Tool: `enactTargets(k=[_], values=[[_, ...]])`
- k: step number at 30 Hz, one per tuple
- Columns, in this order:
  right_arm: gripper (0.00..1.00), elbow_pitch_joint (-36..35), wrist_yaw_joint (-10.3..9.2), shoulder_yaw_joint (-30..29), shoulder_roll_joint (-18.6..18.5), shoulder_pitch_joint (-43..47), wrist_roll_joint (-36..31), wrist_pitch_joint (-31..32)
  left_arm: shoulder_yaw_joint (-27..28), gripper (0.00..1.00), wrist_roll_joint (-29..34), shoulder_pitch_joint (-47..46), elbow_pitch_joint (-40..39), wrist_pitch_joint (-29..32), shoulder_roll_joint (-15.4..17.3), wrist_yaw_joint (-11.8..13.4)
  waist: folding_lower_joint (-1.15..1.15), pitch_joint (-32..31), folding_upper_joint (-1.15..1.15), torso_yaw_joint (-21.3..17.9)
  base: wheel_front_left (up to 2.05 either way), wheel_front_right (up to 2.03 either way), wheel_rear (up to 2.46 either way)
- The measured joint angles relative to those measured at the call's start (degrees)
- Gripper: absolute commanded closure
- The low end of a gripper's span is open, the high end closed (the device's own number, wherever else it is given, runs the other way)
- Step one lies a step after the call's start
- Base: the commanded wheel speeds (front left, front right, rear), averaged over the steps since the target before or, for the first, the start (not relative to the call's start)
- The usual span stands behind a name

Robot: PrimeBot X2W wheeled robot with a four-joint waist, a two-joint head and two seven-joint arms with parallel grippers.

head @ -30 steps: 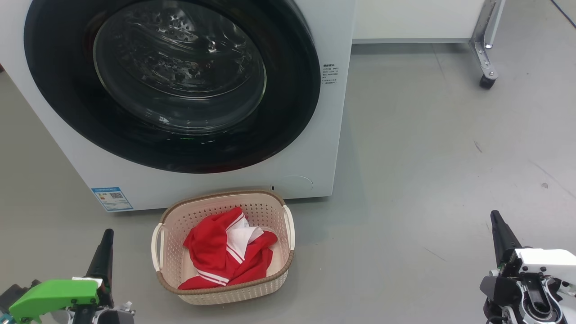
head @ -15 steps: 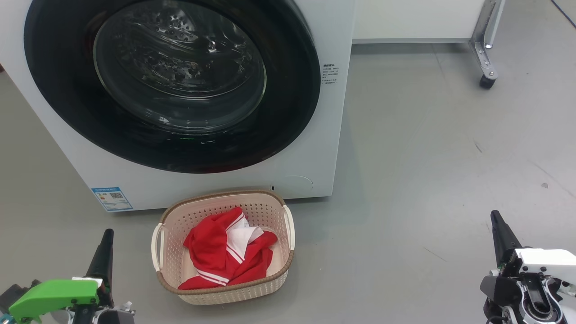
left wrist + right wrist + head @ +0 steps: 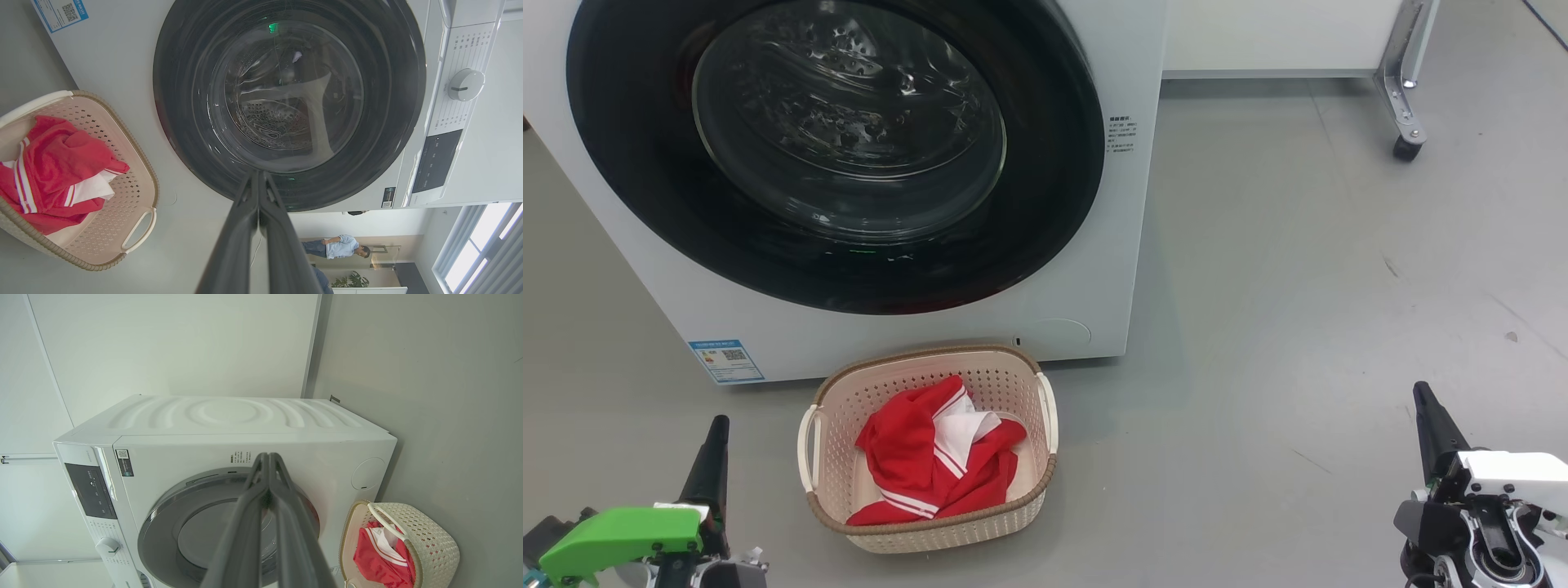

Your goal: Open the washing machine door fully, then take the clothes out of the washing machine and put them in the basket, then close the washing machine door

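Observation:
The white washing machine (image 3: 1094,269) fills the upper left of the head view, and its black-rimmed glass door (image 3: 837,147) lies shut against its front. On the floor just before it stands the cream basket (image 3: 833,392), holding the red clothes (image 3: 931,465) with white stripes. My left gripper (image 3: 717,425) is shut and empty at the lower left, left of the basket. My right gripper (image 3: 1421,390) is shut and empty at the lower right, well away from basket and machine. The left wrist view shows the door (image 3: 286,102) and the basket (image 3: 139,179) with clothes (image 3: 61,163); the right wrist view shows the machine (image 3: 229,420).
Grey floor spreads to the right of the machine. A white cabinet on a castor wheel (image 3: 1406,147) stands at the back right. A person (image 3: 337,247) stands far off in the left wrist view. The machine's control dial (image 3: 465,85) sits beside the door.

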Motion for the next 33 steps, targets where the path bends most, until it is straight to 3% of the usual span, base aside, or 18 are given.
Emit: enactTargets(k=[33], values=[[1.0,-0.02,0.0,-0.05,0.01,0.0,0.0,0.0,0.0,1.0,0.0,0.0,-0.02,0.0,-0.01,0.0,0.0,0.0,0.0,0.0,0.0,0.0,0.0]])
